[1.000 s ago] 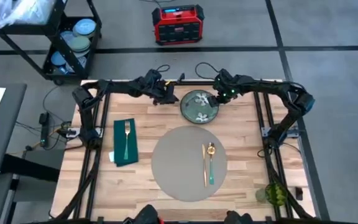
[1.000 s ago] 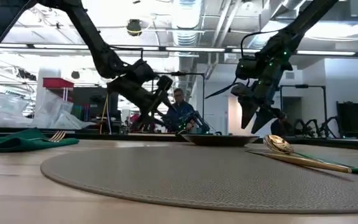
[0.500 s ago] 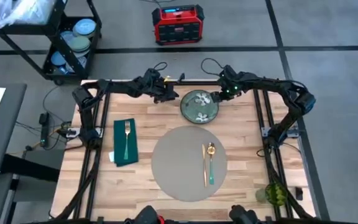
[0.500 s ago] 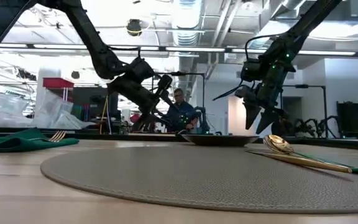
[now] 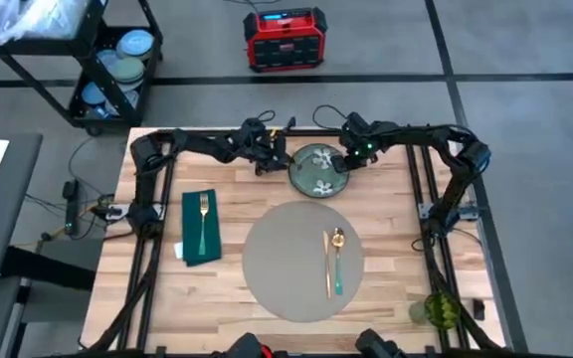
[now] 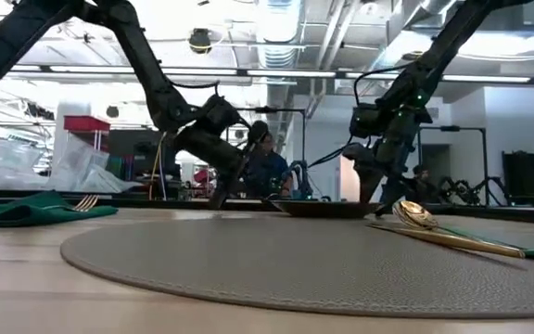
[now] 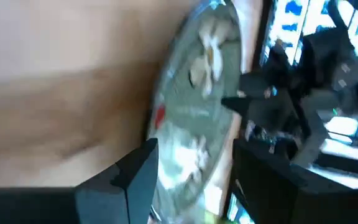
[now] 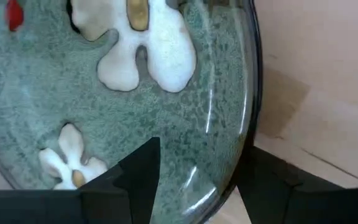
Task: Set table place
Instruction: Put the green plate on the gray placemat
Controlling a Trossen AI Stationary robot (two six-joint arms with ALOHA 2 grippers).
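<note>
The grey-green flowered plate [image 5: 318,170] rests flat on the wooden table [image 5: 237,298], just beyond the far edge of the round grey placemat [image 5: 296,261]. My left gripper [image 5: 273,160] is low at the plate's left rim and open, the plate [image 7: 197,93] showing ahead between its fingers. My right gripper [image 5: 345,159] is low at the plate's far right rim and open. In its wrist view my right gripper [image 8: 197,152] has one finger over the plate [image 8: 104,93] and one outside the rim [image 8: 251,93].
A gold knife [image 5: 327,265] and spoon [image 5: 338,257] lie on the placemat's right half. A dark green napkin [image 5: 201,229] with a gold fork lies at the left. A green glass [image 5: 441,310] stands near right. A cart of dishes [image 5: 117,70] is off the table.
Both grippers have gone down to the plate. The left one has also moved toward the table's right, up to the plate's left rim. The right one has dropped onto the plate's far right rim. The plate has stayed where it was.
</note>
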